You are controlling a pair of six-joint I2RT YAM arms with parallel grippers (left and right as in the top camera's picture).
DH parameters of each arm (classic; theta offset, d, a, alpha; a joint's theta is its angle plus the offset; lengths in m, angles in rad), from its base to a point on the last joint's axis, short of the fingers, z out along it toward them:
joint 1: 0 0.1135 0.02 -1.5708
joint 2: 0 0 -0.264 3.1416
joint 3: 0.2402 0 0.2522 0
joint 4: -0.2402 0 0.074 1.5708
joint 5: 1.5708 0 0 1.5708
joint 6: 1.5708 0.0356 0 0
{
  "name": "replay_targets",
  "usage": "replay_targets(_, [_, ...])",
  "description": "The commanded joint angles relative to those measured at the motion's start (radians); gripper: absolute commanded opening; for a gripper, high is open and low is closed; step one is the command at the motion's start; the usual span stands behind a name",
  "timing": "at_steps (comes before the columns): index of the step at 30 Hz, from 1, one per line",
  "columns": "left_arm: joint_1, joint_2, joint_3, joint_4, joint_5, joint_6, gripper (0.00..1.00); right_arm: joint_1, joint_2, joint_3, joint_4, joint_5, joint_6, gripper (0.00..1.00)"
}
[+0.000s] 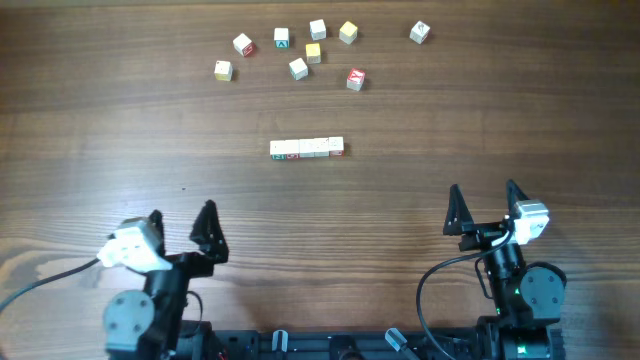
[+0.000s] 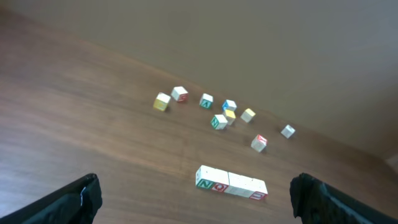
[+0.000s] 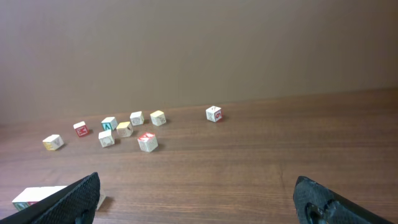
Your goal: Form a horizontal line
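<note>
Wood-grain counter, dark brown, runs back to a plain tan wall at its far edge. Printed faces on the cubes are too small to read, and the right wrist view shows the horizontal line half cut off by a finger and the frame. That line of five whitish cubes, touching side by side, lies mid-counter. Scattered cubes, some yellow, sit toward the far edge, well apart from it. Left gripper and right gripper hover by the near edge, fingers spread wide.
</note>
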Motion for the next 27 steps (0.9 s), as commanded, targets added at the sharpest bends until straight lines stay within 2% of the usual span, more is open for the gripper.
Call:
replay_targets(1, [0.027,-0.023,-0.144,0.067,0.068,0.033,1.0,-0.006,-0.011,-0.001,0.006,0.017,0.007,1.0])
replay_targets(5, [0.027,-0.024,-0.245,0.167,0.077,0.132,1.0,-0.006,-0.011,-0.001,0.006,0.017,0.008,1.0])
replay_targets(10, [0.02,-0.024,-0.283,0.228,0.08,0.18,1.0,-0.006,-0.011,-0.001,0.006,0.017,0.008,1.0])
replay_targets(17, [0.02,-0.024,-0.289,0.284,0.08,0.183,1.0,-0.006,-0.011,-0.001,0.006,0.017,0.007,1.0])
replay_targets(27, [0.02,-0.024,-0.394,0.533,0.157,0.187,1.0,-0.006,-0.011,-0.001,0.006,0.017,0.007,1.0])
